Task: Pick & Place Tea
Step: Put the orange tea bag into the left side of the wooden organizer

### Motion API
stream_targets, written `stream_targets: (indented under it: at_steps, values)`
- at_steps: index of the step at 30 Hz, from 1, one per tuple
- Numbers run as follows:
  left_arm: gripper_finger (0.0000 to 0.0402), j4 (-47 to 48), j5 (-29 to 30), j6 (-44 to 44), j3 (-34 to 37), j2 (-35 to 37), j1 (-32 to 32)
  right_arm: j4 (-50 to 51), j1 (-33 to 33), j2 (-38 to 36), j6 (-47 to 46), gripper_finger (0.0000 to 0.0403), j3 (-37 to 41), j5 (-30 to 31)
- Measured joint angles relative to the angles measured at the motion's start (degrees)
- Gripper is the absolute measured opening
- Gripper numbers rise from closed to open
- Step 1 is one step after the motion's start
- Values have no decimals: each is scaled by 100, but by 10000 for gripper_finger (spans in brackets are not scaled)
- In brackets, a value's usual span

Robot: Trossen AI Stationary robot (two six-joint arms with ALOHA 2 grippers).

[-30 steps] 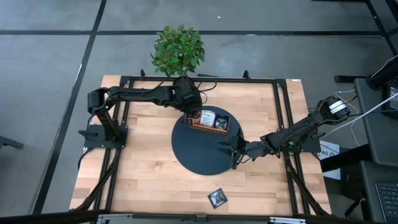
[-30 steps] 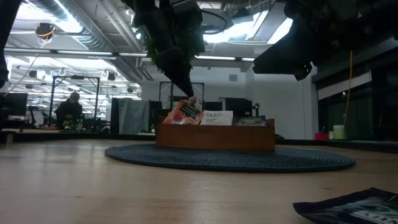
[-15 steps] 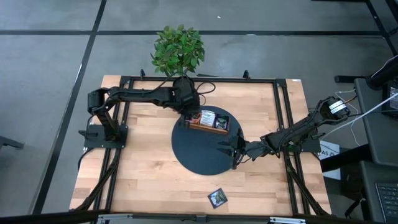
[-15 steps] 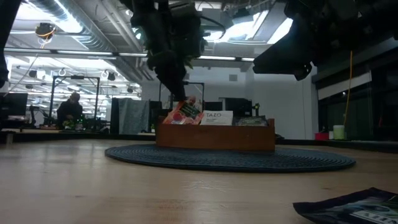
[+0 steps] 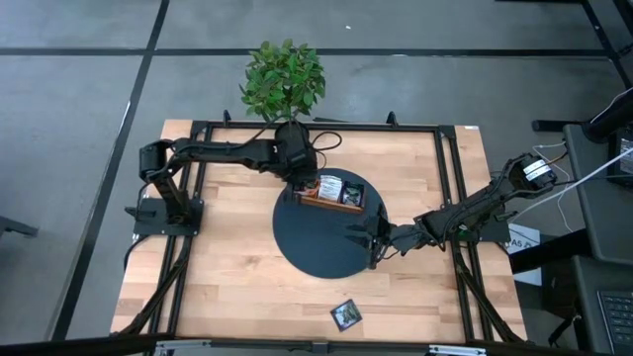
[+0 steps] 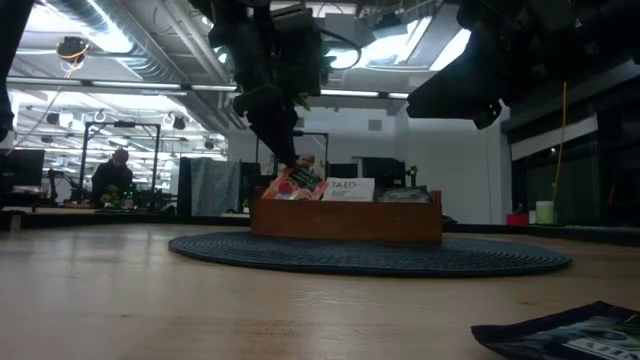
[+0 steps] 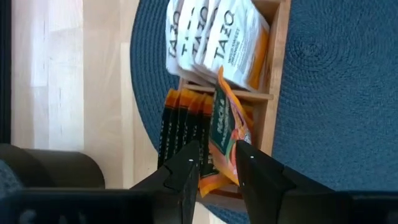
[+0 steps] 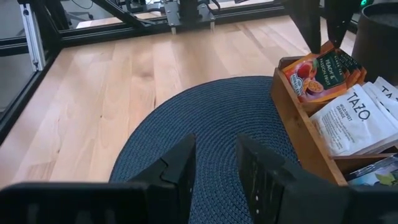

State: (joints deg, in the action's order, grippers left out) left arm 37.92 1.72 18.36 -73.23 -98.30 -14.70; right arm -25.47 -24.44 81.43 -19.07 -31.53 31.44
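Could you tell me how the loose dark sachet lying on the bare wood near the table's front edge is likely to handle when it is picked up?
The dark sachet lies flat on the table, so it probably offers little edge to pinch. It looks thin and small, so likely light and bendy. Its surface looks glossy in the low view, so it may slide when nudged.

Even, soft light is falling on the table [image 5: 237, 257] from overhead, casting only faint shadows. In the low view, ceiling lights [image 6: 130, 45] are glaring at upper left and backlighting the arms into silhouettes, while the wood at the bottom is blurring.
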Motion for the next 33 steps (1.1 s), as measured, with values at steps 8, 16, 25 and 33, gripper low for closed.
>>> stream_targets:
  at_steps: [8, 16, 25, 33]
  values:
    - [71, 11, -18, -61, 0, 0, -2, 0, 0, 0, 0, 116, 0, 0]
    - [6, 54, -11, 60, 0, -2, -4, 0, 1, 0, 0, 116, 0, 0]
    - [2, 46, 160, 108, 0, 100, -5, 0, 0, 0, -15, 116, 0, 0]
    - [2, -47, -107, -39, 0, 299, 3, 2, -1, 0, -17, 116, 0, -2]
